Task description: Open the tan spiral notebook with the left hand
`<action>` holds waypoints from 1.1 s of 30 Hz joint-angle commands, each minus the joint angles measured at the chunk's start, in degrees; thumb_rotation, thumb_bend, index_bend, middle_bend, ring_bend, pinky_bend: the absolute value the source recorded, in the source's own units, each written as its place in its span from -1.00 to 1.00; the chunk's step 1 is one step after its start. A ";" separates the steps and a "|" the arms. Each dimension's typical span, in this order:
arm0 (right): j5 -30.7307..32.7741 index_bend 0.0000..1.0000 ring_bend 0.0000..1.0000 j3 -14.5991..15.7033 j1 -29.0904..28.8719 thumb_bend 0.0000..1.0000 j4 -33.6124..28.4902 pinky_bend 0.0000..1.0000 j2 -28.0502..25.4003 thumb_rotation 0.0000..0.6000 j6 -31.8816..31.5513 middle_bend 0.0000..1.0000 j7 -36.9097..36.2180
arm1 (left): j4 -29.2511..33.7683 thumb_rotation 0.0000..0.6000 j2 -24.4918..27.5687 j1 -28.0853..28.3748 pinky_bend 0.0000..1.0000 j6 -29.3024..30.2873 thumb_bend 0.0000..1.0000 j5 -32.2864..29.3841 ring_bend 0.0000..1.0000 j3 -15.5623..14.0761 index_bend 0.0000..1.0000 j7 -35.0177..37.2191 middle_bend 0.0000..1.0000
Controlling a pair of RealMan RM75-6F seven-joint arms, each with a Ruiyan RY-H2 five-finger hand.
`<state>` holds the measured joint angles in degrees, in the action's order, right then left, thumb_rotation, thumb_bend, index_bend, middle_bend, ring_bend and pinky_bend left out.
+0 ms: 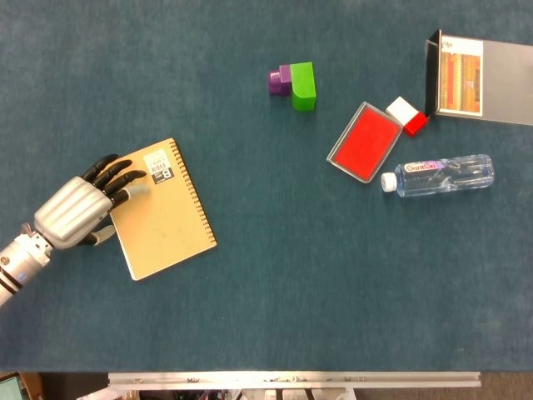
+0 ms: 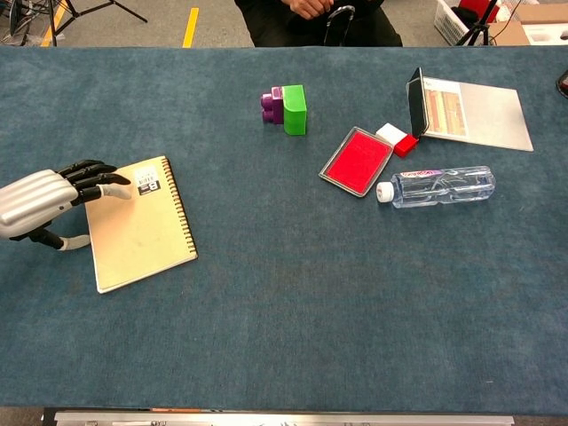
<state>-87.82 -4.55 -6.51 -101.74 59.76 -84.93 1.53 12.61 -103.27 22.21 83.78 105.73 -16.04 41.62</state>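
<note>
The tan spiral notebook [image 1: 164, 214] [image 2: 144, 228] lies closed and flat at the left of the blue table, turned askew, with its spiral binding [image 1: 195, 198] along the right edge. My left hand [image 1: 77, 213] [image 2: 40, 205] sits at the notebook's left edge. Its dark fingertips [image 1: 125, 182] rest on the cover's upper left corner beside the white label. The thumb [image 2: 69, 241] lies low against the left edge. Nothing is lifted. My right hand is out of both views.
A purple and green block pair [image 1: 294, 83] stands at the back middle. To the right are a red tin [image 1: 364, 142], a small red and white block [image 1: 408, 115], a lying water bottle [image 1: 440, 175] and an open grey folder [image 1: 487, 79].
</note>
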 commanded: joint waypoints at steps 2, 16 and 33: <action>0.05 -0.29 -0.50 0.01 0.02 -0.06 0.31 -0.26 0.10 1.00 0.03 -0.30 -0.33 | 0.25 1.00 0.06 -0.40 -1.00 -0.27 -0.56 -0.32 -0.93 0.02 -0.66 -0.32 -0.79; 0.19 -0.29 -0.50 -0.22 0.49 -0.06 0.85 -0.26 0.15 1.00 -0.90 -0.30 -1.11 | 2.58 1.00 -2.43 1.01 -1.00 1.96 -0.56 -1.53 -0.93 1.52 -0.66 1.89 -0.79; -0.03 -0.29 -0.50 -0.48 0.75 -0.06 2.03 -0.26 0.58 1.00 -1.69 -0.30 -2.44 | 10.28 1.00 -3.26 4.15 -1.00 2.11 -0.55 -3.85 -0.93 4.56 -0.58 3.70 -0.79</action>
<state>-87.83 -5.02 -5.78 -99.73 60.33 -86.60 -0.88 21.71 -106.94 25.84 86.29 101.88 -11.54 45.05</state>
